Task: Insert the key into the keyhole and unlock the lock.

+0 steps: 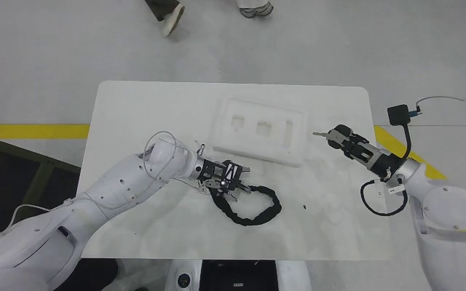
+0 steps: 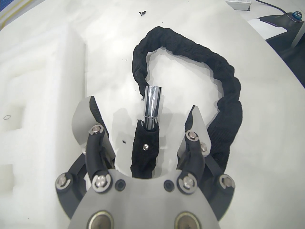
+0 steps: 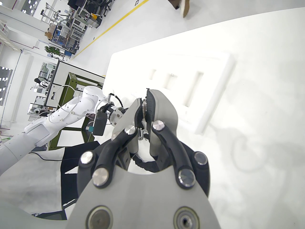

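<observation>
A chain lock in a black fabric sleeve point(image 1: 255, 209) lies looped on the white table, near the front middle. Its chrome lock cylinder point(image 2: 152, 106) sticks out of one sleeve end. My left gripper point(image 2: 143, 103) is open and straddles that cylinder, one finger on each side, apart from it. In the top view this gripper point(image 1: 231, 177) is at the loop's left end. My right gripper point(image 1: 333, 135) is held above the table's right side, shut on the key point(image 1: 319, 134), whose blade points left. In the right wrist view the pads point(image 3: 149, 106) clamp the key's head.
A white foam tray point(image 1: 258, 131) with several cut-out pockets lies at the back middle, just behind the left gripper. A small black speck point(image 1: 304, 209) sits right of the chain. A black box on a cable point(image 1: 398, 115) is fixed to my right arm, just past the table's right edge.
</observation>
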Controlling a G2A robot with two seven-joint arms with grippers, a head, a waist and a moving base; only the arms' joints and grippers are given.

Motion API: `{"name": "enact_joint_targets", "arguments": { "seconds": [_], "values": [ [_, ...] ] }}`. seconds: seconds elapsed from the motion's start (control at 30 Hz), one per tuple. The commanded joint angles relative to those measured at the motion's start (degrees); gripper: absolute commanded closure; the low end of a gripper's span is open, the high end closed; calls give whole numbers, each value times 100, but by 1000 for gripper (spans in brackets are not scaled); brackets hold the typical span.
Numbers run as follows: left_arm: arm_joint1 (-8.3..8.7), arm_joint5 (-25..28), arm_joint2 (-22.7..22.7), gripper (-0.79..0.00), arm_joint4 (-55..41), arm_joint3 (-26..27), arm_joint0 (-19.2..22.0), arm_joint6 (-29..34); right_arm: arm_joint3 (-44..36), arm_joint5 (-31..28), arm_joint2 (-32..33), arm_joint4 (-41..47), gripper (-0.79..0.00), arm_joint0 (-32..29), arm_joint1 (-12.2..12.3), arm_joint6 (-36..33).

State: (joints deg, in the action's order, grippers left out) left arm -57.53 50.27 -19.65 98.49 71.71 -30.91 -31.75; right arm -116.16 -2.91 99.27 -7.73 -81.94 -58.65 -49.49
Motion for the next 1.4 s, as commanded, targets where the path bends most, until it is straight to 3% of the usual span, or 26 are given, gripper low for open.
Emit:
{"name": "enact_joint_targets", "arguments": {
  "seconds": [0.0,0.13,0.3,0.5,0.87,1.37],
  "values": [
    [15,-36,-15,-680,108,-79,-19,-290,0,0,0,0,0,0,0,0],
    [10,65,-55,-699,46,-267,-72,-840,0,0,0,0,0,0,0,0],
    [-61,297,-45,-736,-41,-507,-67,-1051,0,0,0,0,0,0,0,0],
    [-190,270,6,-650,75,-665,-33,-1011,0,0,0,0,0,0,0,0],
    [-421,129,118,-388,367,-896,42,-1057,0,0,0,0,0,0,0,0],
    [-623,66,143,-345,556,-1127,61,-987,0,0,0,0,0,0,0,0]
  ]
}}
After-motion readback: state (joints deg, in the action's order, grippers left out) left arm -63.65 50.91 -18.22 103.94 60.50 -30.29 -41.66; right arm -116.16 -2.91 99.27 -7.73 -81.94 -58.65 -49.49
